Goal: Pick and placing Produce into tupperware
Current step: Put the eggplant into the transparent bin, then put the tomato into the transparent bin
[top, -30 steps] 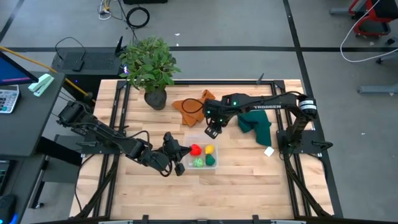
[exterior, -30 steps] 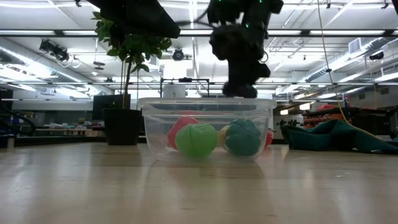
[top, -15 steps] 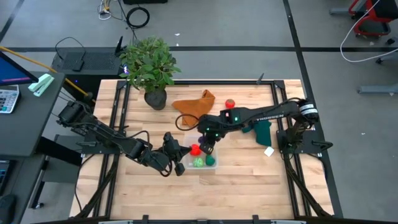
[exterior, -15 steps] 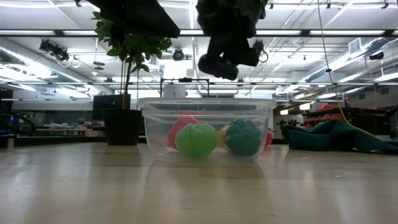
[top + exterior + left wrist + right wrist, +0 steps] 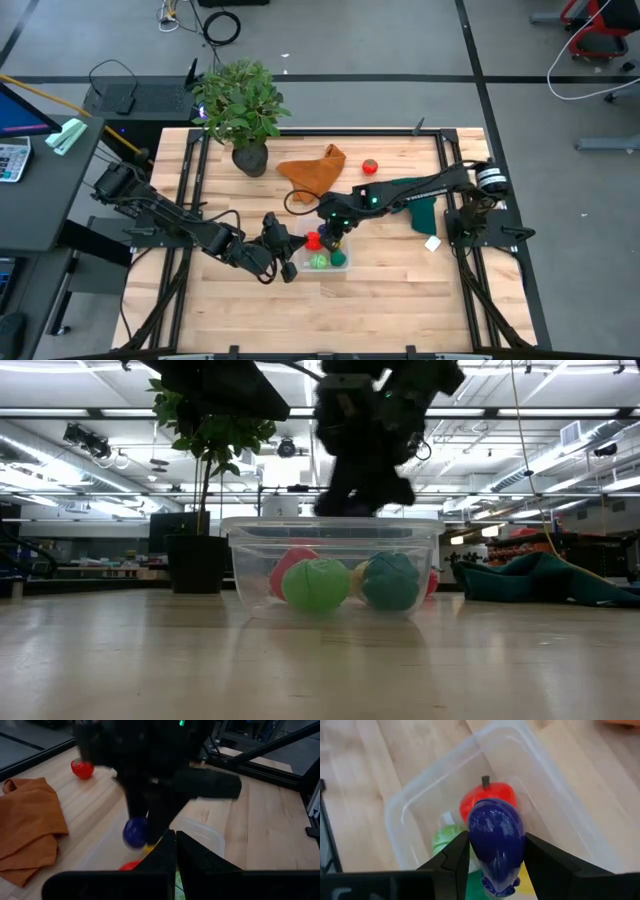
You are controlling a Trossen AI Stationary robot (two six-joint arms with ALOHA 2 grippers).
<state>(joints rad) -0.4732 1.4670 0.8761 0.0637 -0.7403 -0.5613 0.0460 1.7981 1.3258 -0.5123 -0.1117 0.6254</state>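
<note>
Near the middle of the high view, the right gripper [image 5: 493, 851] grips a glossy purple toy vegetable [image 5: 496, 839] above the clear plastic box [image 5: 327, 251], which holds four pieces. A red fruit [image 5: 370, 167] waits upper right. The left gripper [image 5: 287, 243], closed, rests beside the box.

No lettering, label, brand, number or sign can be read in any of the four views. Pale marks run along the right arm [image 5: 430, 186] in the high view, but they are too small and blurred to make out.
</note>
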